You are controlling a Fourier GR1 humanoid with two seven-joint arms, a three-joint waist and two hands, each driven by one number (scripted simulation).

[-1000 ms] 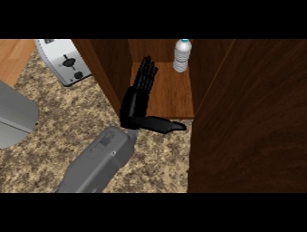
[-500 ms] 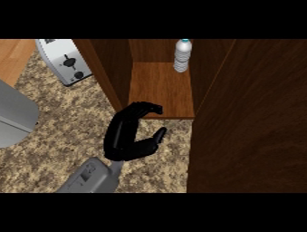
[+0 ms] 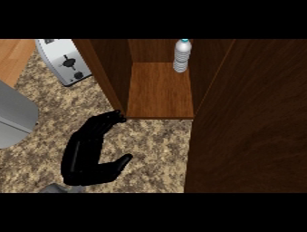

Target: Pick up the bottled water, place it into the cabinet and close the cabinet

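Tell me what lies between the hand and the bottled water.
Head view: only bare counter and cabinet shelf between left hand and bottled water.

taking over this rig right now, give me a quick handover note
Left hand: open, holding nothing, over the counter, fingertips by the front corner of the cabinet's left wall.
Right hand: not in view.
Bottled water: upright inside the cabinet, at the back right of its shelf, apart from the hand.
Done: bottle placed.
Left: close the cabinet. It stands open, and the dark wood panel at the right is probably its door.
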